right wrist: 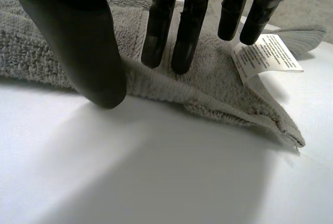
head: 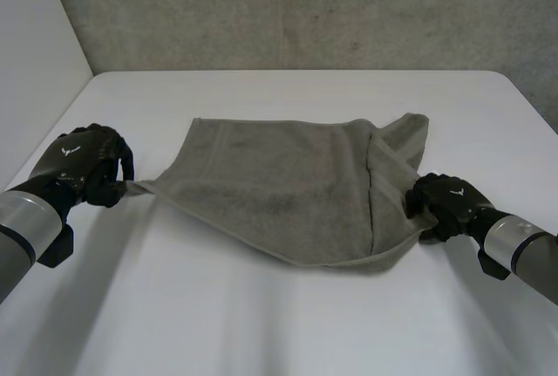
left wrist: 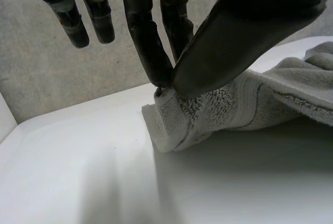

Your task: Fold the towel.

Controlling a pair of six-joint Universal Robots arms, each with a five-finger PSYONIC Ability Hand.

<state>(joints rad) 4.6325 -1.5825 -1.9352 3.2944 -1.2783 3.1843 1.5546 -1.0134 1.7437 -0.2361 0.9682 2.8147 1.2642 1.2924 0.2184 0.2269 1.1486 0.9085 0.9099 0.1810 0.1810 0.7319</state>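
One surface: a white table (head: 288, 332) is lying under everything, its far edge running close along the wall.
Room: a rough grey wall (head: 305, 10) is standing behind the table, and a plain white panel (head: 35, 44) is closing off the left side.
Towel: the grey-green towel (head: 288, 180) is lying mid-table, its right part doubled over on itself and its near left corner stretching out to a point.
Left hand: the left hand (head: 87, 167) is pinching that corner between thumb and fingertips.
Right hand: the right hand (head: 445, 204) is clamping the towel's right edge, fingers on top and thumb at the hem, beside a white care label (right wrist: 265, 52).
Open room: bare table is stretching in front of the towel, behind it, and outside both hands.
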